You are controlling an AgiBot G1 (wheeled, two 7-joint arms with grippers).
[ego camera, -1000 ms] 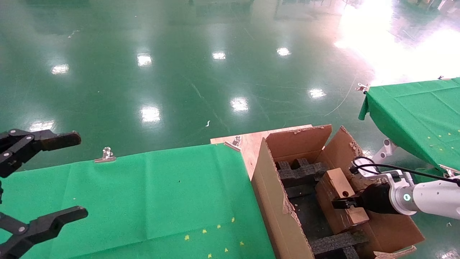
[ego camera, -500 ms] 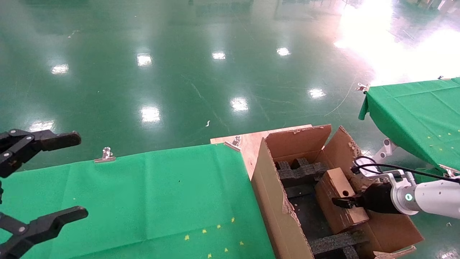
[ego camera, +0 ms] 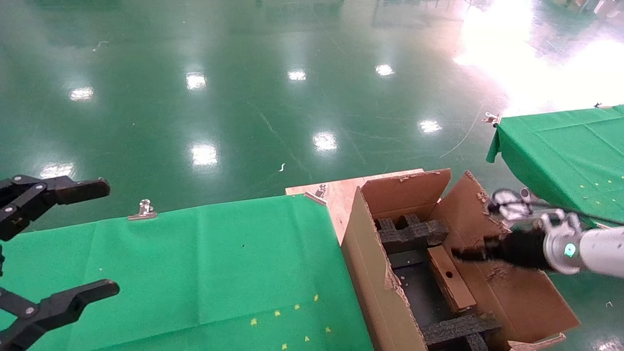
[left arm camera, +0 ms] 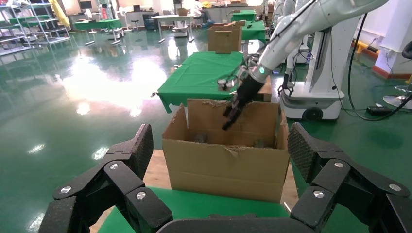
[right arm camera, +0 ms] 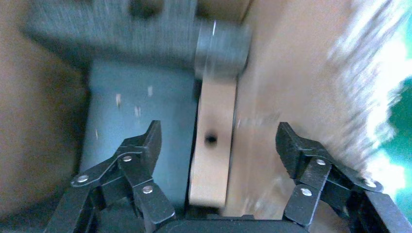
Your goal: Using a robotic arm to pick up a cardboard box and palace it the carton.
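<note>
The carton (ego camera: 370, 273) stands at the right end of the green table, its torn flaps open and black foam inserts (ego camera: 412, 231) inside. The cardboard box (ego camera: 451, 285) rests on edge in the carton, along its right wall, hole side up. My right gripper (ego camera: 465, 253), on the white robotic arm (ego camera: 594, 246), hovers just above the box, open and holding nothing. In the right wrist view the box (right arm camera: 211, 160) shows below the spread right gripper (right arm camera: 219, 133), untouched. My left gripper (ego camera: 109, 236) is parked open at the far left; its wrist view shows the carton (left arm camera: 228, 165).
A green cloth covers the table (ego camera: 195, 263), held by metal clips (ego camera: 144, 210). A bare wooden board (ego camera: 341, 192) lies behind the carton. A second green table (ego camera: 560, 151) stands at the right. The green floor lies beyond. Another robot's base (left arm camera: 316, 97) stands behind the carton.
The right gripper has let go of the cardboard box, opened, and drawn up and back to the right. The box has dropped lower into the carton. The left arm has not moved.
</note>
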